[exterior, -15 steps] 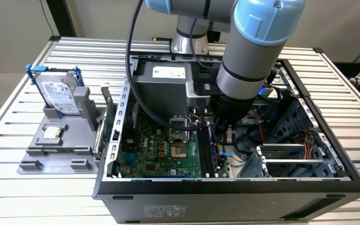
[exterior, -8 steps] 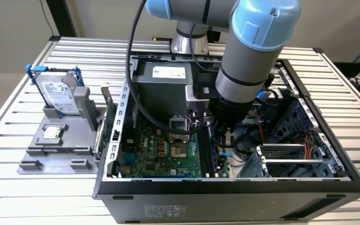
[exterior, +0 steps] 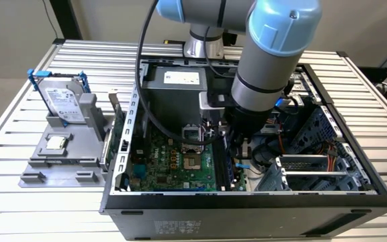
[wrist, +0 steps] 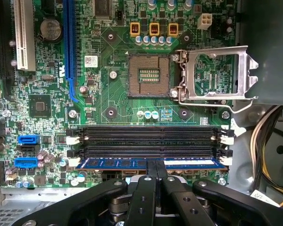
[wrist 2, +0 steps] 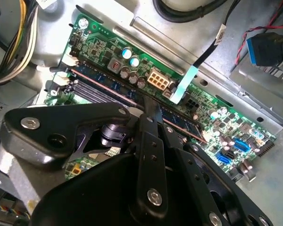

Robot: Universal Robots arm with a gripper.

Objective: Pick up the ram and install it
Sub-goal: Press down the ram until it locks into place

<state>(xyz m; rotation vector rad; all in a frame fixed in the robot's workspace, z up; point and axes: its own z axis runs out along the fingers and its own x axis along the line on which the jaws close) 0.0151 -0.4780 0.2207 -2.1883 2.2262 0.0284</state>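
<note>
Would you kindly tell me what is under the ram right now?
In the first wrist view, the ram stands in a motherboard memory slot, with the closed gripper on its top edge. The slot's contacts beneath are covered, so full seating cannot be judged.

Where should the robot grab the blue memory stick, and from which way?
Grip the ram at the middle of its long top edge, coming straight down from above. It stands on edge in a slot, and the closed fingers already press on its top edge there.
</note>
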